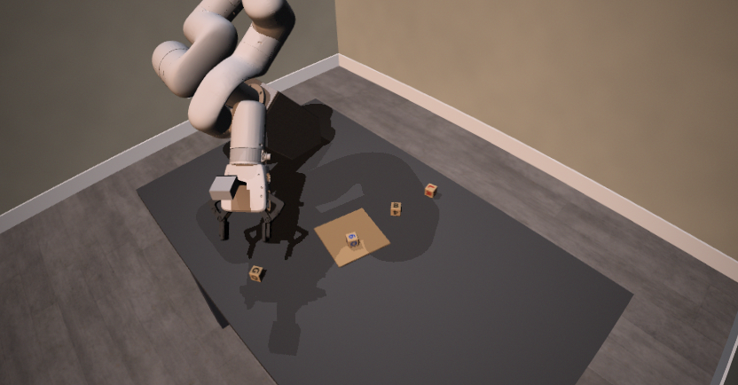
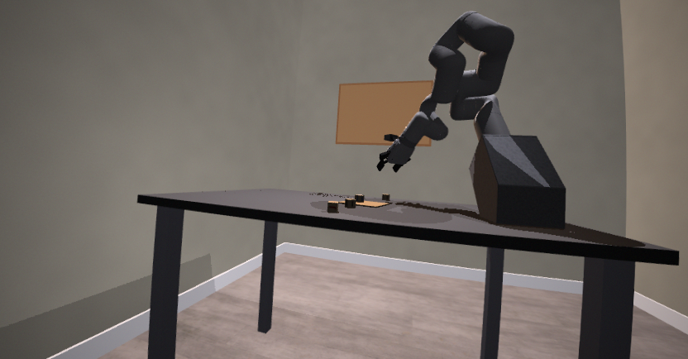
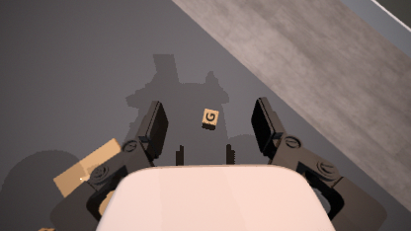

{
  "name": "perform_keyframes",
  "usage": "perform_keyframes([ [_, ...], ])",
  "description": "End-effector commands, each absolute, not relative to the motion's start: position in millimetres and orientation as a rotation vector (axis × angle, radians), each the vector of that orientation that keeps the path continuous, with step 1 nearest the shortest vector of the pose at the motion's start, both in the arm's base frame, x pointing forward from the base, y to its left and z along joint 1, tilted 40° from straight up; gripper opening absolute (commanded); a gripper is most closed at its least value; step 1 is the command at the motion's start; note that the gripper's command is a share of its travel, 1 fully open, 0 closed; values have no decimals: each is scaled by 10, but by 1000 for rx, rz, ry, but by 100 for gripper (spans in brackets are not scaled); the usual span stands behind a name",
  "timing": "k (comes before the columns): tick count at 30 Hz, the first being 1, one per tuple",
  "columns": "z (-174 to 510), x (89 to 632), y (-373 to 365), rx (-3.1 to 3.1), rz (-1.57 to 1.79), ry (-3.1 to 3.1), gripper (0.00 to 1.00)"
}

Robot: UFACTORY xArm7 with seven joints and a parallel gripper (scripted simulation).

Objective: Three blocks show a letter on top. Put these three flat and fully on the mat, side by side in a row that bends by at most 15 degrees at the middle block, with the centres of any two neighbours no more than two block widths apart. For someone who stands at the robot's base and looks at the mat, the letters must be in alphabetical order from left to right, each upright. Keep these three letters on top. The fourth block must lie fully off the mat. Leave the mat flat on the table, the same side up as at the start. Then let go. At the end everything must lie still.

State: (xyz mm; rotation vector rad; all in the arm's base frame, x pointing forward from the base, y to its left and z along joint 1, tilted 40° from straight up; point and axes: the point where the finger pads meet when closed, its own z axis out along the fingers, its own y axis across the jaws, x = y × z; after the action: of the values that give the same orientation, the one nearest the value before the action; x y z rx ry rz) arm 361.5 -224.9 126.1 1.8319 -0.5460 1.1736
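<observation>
My gripper (image 1: 245, 234) is open and empty, and hangs well above the dark table top. It also shows in the exterior view (image 2: 389, 165). A wooden block with a dark G on top (image 1: 256, 273) lies on the table off the mat, below and slightly ahead of the fingers. In the wrist view the G block (image 3: 210, 118) sits between the two open fingers, far beneath them. The tan mat (image 1: 349, 231) lies flat and carries one block with a blue mark on top (image 1: 352, 239). Two more blocks lie off the mat: one with a dark mark (image 1: 396, 208), one with a red mark (image 1: 430, 190).
The robot's dark base box (image 2: 517, 181) stands at one end of the table. The table edge runs close to the G block, with wooden floor (image 3: 321, 64) beyond it. A corner of the mat (image 3: 86, 165) shows at the left of the wrist view.
</observation>
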Motion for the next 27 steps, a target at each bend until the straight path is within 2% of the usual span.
perform_keyframes([
  [1, 1267, 3621, -2244, 1832, 1176, -546, 100],
  [7, 1227, 3669, -2236, 1828, 1189, -595, 100],
  [27, 575, 4159, -1841, 1710, 1239, -1355, 100],
])
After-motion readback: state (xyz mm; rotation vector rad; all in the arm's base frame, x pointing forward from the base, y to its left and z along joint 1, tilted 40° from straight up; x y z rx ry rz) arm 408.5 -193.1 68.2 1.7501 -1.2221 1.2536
